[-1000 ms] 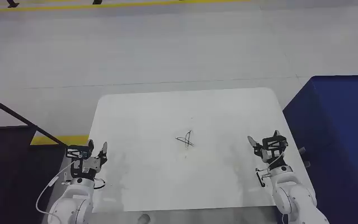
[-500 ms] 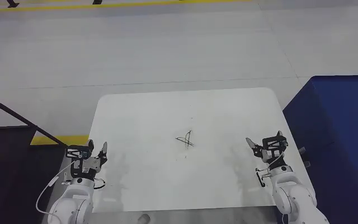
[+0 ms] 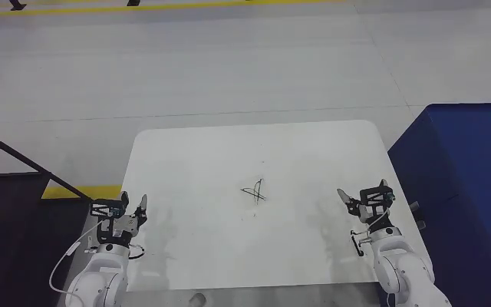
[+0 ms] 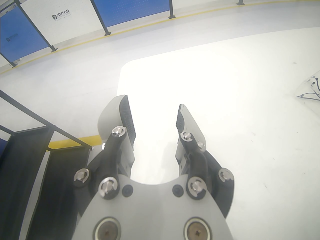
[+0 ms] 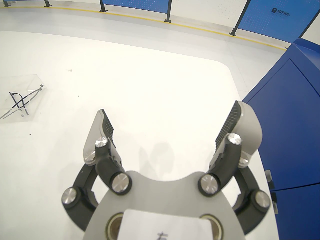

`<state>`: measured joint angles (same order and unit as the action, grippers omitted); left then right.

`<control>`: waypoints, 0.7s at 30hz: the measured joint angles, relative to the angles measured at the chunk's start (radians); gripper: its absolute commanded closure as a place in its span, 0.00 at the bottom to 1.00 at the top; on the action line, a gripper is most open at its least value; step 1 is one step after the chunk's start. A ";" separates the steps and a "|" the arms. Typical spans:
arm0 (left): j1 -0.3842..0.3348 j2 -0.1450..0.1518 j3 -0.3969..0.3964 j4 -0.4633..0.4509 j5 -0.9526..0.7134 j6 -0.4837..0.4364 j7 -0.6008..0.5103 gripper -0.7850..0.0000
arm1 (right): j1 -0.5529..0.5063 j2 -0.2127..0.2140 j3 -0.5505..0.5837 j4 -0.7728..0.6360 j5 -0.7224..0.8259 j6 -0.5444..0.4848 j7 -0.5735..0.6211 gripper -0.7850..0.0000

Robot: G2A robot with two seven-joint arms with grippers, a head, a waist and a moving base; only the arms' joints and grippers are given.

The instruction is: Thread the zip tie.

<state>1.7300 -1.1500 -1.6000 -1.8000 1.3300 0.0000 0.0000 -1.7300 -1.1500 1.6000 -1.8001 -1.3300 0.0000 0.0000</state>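
Thin black zip ties (image 3: pixel 255 191) lie crossed over each other near the middle of the white table (image 3: pixel 199 153), on a clear flat sheet (image 5: pixel 27 81); the ties (image 5: pixel 21 101) rest loose on it, and they (image 4: pixel 311 89) also appear far off from the left wrist. My left gripper (image 3: pixel 123 206) hovers open at the table's front left corner, its fingers (image 4: pixel 126 116) holding nothing. My right gripper (image 3: pixel 360 193) stands open wider near the front right edge, fingers (image 5: pixel 231 119) bare. Both are well away from the ties.
A blue cabinet (image 3: pixel 449 184) stands close against the table's right side, beside the right arm. A black railing (image 3: pixel 31 173) runs left of the table. The floor (image 3: pixel 230 61) beyond is grey with a yellow line.
The right gripper has opened a little wider, staying in place. The left arm and the zip ties have not moved.
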 measured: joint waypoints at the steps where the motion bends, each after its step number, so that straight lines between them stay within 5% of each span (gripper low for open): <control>1: 0.000 0.000 0.000 0.000 0.000 0.000 0.000 0.00 | -0.001 0.001 0.000 -0.005 -0.006 -0.006 -0.006 0.00; 5: 0.000 0.000 0.000 0.000 0.000 0.000 0.000 0.00 | 0.015 0.016 0.026 -0.032 -0.031 -0.196 -0.045 0.00; 10: 0.000 0.000 0.000 0.000 0.000 0.000 0.000 0.00 | 0.054 0.029 0.030 -0.186 0.035 -0.446 0.191 0.00; 16: 0.000 0.000 0.000 0.000 0.000 0.000 0.000 0.00 | 0.193 0.044 0.060 -0.201 0.230 -0.585 0.467 0.00; 21: 0.000 0.000 0.000 0.000 0.000 0.000 0.000 0.00 | 0.241 0.049 0.053 -0.168 0.163 -0.611 0.470 0.00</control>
<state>1.7300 -1.1500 -1.6000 -1.8000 1.3300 0.0000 0.0000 -1.4893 -1.1013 1.6526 -1.9683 -1.1672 -0.6105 0.4703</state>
